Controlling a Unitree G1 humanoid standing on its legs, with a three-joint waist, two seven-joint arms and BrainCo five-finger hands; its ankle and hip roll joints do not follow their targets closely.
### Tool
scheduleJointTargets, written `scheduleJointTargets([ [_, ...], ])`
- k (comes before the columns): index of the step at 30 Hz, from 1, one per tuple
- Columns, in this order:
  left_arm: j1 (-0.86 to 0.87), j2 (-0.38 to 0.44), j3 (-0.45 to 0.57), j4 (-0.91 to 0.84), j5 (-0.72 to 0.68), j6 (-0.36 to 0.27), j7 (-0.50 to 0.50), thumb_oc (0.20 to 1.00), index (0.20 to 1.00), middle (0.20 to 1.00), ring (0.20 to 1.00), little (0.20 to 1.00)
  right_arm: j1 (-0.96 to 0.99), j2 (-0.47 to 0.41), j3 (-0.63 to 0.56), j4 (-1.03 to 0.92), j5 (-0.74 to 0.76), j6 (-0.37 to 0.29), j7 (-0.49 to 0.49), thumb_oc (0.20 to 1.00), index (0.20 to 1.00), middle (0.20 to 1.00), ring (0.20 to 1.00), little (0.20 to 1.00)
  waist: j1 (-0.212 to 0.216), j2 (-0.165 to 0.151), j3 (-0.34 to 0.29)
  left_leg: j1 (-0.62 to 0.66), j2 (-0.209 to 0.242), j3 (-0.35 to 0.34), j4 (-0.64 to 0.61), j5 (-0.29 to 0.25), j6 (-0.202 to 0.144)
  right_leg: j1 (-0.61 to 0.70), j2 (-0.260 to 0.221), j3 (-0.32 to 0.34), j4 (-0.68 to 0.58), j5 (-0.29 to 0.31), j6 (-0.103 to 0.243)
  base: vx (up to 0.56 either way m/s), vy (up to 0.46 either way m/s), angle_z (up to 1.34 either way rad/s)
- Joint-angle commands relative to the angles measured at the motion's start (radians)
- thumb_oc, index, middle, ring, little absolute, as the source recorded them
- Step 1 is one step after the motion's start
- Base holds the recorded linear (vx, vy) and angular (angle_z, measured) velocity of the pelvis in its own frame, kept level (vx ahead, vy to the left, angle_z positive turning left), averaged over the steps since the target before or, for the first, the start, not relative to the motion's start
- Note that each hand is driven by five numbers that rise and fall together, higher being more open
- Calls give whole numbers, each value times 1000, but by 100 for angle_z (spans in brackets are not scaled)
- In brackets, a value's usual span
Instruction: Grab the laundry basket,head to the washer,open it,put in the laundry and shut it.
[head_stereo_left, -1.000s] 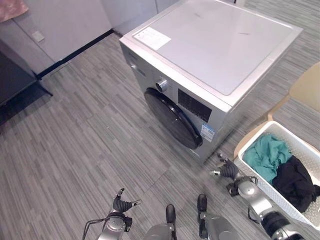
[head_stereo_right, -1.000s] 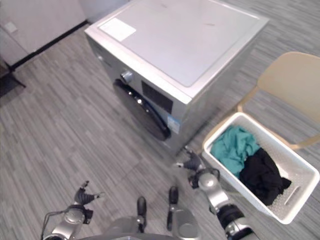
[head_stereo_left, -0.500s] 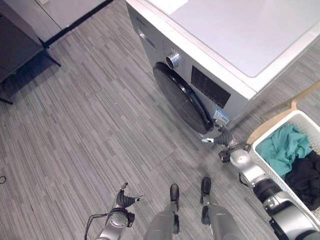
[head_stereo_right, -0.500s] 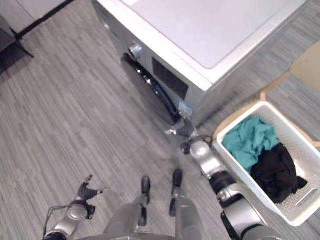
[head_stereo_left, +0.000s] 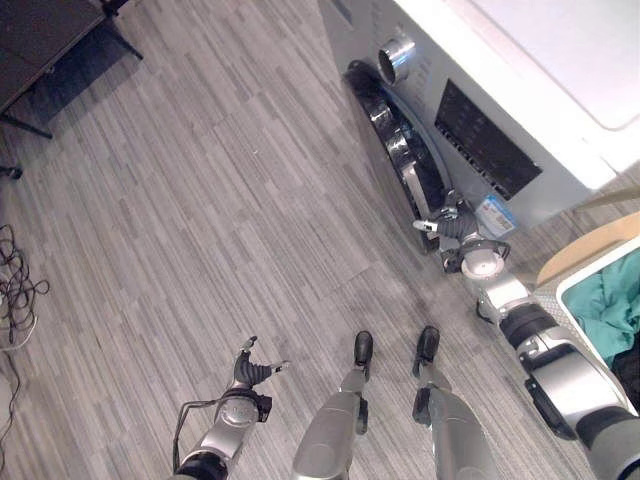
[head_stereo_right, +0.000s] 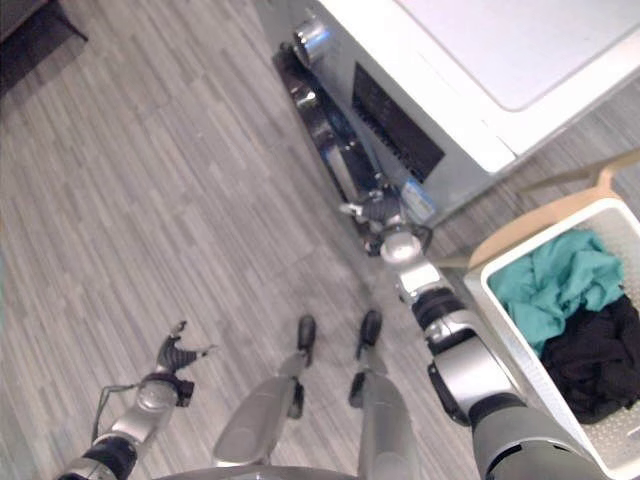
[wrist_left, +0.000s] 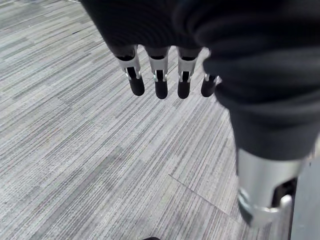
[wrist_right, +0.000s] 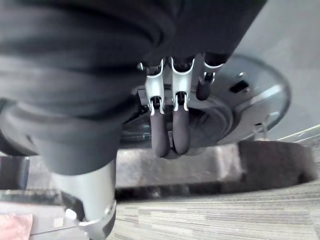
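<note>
Now the right robot hand (head_stereo_left: 447, 226), fingers relaxed and holding nothing, is reaching the washer (head_stereo_left: 480, 110) door's (head_stereo_left: 405, 165) lower edge, closer than before; the laundry basket (head_stereo_right: 520, 330) is sitting beside; the left robot hand (head_stereo_left: 250, 372) is hanging open.

The washer (head_stereo_left: 500, 90) runs off the top and right edges, so its far side is cut away. The laundry basket (head_stereo_right: 520, 330) is cropped at the right edge, part of its rim lost. Whether the right hand (head_stereo_left: 452, 228) touches the door (head_stereo_left: 400, 160) at its lower rim cannot be told
</note>
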Motion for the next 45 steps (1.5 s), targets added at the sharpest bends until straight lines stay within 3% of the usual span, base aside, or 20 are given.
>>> scheduleJointTargets([
  [1, -27, 56, -33, 0, -36, -19, 33, 1000, 1000, 1000, 1000, 1000, -99, 57, -7, -40, 65, -73, -24, 1000, 1000, 1000, 1000, 1000, 29, -68, -18, 47, -76, 7, -4, -51, 21, 52, -85, 69, -58, 12, 124, 18, 40, 24],
  [5, -52, 46, -45, 7, -42, -16, 42, 1000, 1000, 1000, 1000, 1000, -106, 134, 30, -88, 84, -84, -11, 1000, 1000, 1000, 1000, 1000, 45, -68, -11, 43, -82, -10, 0, -52, 26, 53, -92, 62, -48, 6, 125, 11, 28, 10],
  [8, -113, 31, -75, 49, -43, -16, 59, 1000, 1000, 1000, 1000, 1000, -136, 313, 134, -161, 137, -104, 46, 1000, 1000, 1000, 1000, 1000, 82, -78, -3, 30, -91, -29, 45, -74, 34, 62, -105, 51, -32, -1, 126, 3, 21, 4],
  [13, -142, 36, -86, 70, -49, -22, 75, 1000, 1000, 1000, 1000, 1000, -158, 429, 196, -236, 211, -139, 93, 1000, 1000, 1000, 1000, 1000, 126, -78, 2, -10, -108, -73, 114, -93, 34, 80, -128, 9, -18, -12, 128, -16, -52, 13],
  [17, -151, 49, -73, 89, -80, -33, 86, 1000, 1000, 1000, 1000, 1000, -196, 428, 184, -262, 208, -167, 76, 1000, 1000, 1000, 1000, 1000, 179, -47, -16, -37, -130, -142, 117, -76, 13, 108, -156, -70, -1, -39, 127, 16, -91, 71],
  [19, -139, 51, -51, 111, -105, -34, 85, 1000, 1000, 1000, 1000, 1000, -203, 414, 175, -252, 185, -159, 67, 1000, 1000, 1000, 1000, 1000, 198, -36, -25, -22, -130, -165, 107, -93, 4, 130, -159, -83, 8, -75, 126, 121, -64, 106],
  [23, -126, 57, -26, 125, -125, -38, 84, 1000, 1000, 1000, 1000, 1000, -202, 389, 171, -241, 160, -151, 61, 1000, 1000, 1000, 1000, 1000, 208, -35, -27, -23, -132, -173, 99, -88, 2, 136, -160, -96, 6, -78, 125, 17, 5, 75],
  [25, -121, 77, 2, 126, -123, -40, 84, 1000, 1000, 1000, 1000, 1000, -201, 321, 142, -182, 146, -132, 54, 1000, 1000, 1000, 1000, 1000, 216, -53, -21, -29, -128, -152, 99, -93, 0, 133, -159, -93, -8, -66, 132, 1, 41, 47],
  [29, -122, 77, 2, 126, -123, -40, 84, 1000, 1000, 1000, 1000, 1000, -201, 321, 141, -181, 147, -133, 55, 1000, 1000, 1000, 1000, 1000, 217, -54, -21, -29, -128, -151, 99, -93, 1, 133, -159, -92, -8, -65, 132, -4, 8, 10],
  [30, -132, 93, -3, 103, -116, -38, 71, 1000, 1000, 1000, 1000, 1000, -210, 263, 136, -132, 159, -97, 76, 1000, 1000, 1000, 1000, 1000, 200, -71, -20, -23, -126, -129, 88, -97, 3, 128, -158, -72, -24, -45, 142, -8, 47, -15],
  [34, -147, 95, -13, 12, -83, -33, 56, 1000, 1000, 1000, 1000, 1000, -138, 166, 182, -195, 98, -67, 117, 1000, 1000, 1000, 1000, 1000, 140, -83, -4, -10, -124, -71, 65, -78, 9, 107, -162, -34, -39, 2, 145, -64, 154, -34],
  [38, -209, 106, -2, -150, 15, -18, 87, 1000, 1000, 1000, 1000, 1000, 100, 11, 227, -438, -125, -67, 154, 1000, 1000, 1000, 1000, 1000, 25, -118, 23, 11, -106, 7, 56, -97, 8, 84, -143, 34, -51, 22, 153, -4, 96, -85],
  [39, -223, 110, 3, -163, 38, -13, 96, 1000, 1000, 1000, 1000, 1000, 157, -13, 215, -473, -155, -71, 162, 1000, 1000, 1000, 1000, 1000, 0, -126, 27, 11, -103, 20, 57, -100, 8, 77, -139, 45, -52, 26, 155, -13, 55, -78],
  [40, -222, 109, 2, -163, 38, -13, 96, 1000, 1000, 1000, 1000, 1000, 158, -13, 214, -474, -155, -70, 163, 1000, 1000, 1000, 1000, 1000, 1, -126, 26, 11, -103, 21, 57, -101, 8, 77, -139, 45, -52, 26, 155, -17, 46, -47],
  [41, -275, 120, 6, -158, 67, -2, 116, 1000, 1000, 1000, 1000, 1000, 259, -54, 202, -529, -198, -78, 185, 1000, 1000, 1000, 1000, 1000, -44, -141, 34, 10, -97, 46, 62, -109, 13, 62, -130, 71, -55, 33, 158, -14, 56, -49],
  [45, -402, 170, -5, -87, 110, 21, 134, 1000, 1000, 1000, 1000, 1000, 382, -91, 200, -522, -229, -81, 227, 1000, 1000, 1000, 1000, 1000, -116, -170, 44, 4, -84, 94, 70, -119, 24, 35, -111, 117, -60, 50, 162, -19, 39, -63],
])
